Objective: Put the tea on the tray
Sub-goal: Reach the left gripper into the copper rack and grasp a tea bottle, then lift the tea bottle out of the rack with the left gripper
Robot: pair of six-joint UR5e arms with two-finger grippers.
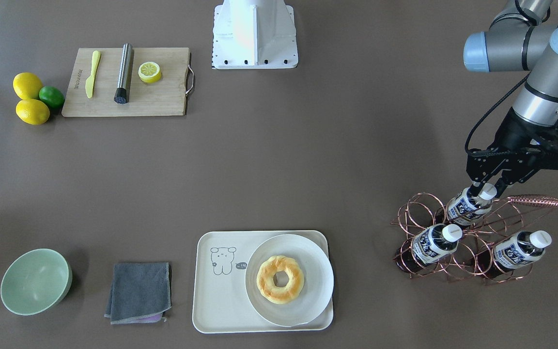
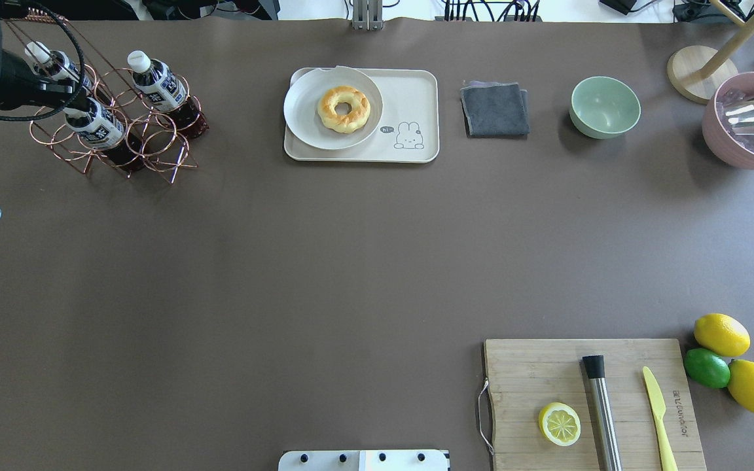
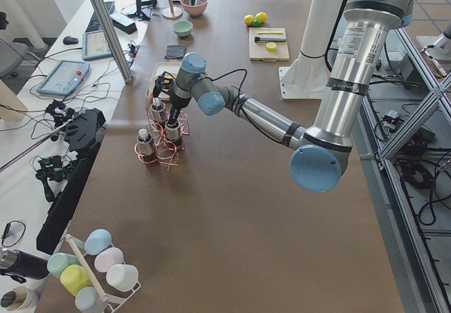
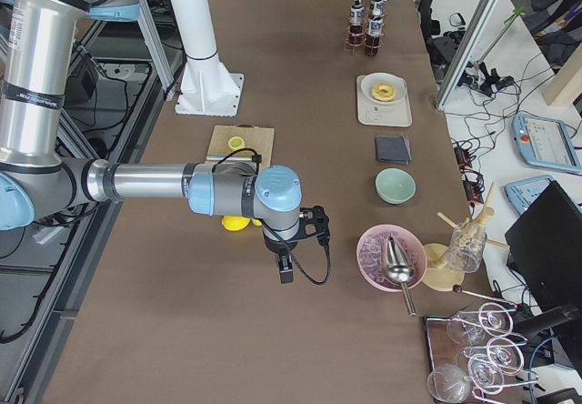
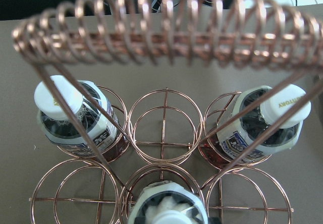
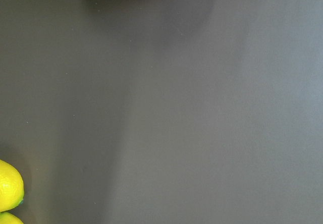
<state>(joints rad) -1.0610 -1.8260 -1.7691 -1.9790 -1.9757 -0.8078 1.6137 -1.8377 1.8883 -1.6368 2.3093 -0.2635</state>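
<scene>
Three tea bottles stand in a copper wire rack. My left gripper hangs over the tea in the slot nearest the robot, fingers open and close on either side of its white cap. That bottle still sits in the rack, and its cap fills the bottom of the left wrist view. The cream tray with the bear drawing lies left of the rack and carries a round plate with a doughnut. My right gripper hovers far off near the lemons; its state cannot be told.
Two more tea bottles fill other rack slots. A grey cloth and a green bowl lie beyond the tray. A cutting board with knife, steel rod and half lemon sits by the lemons. A pink bowl stands far left.
</scene>
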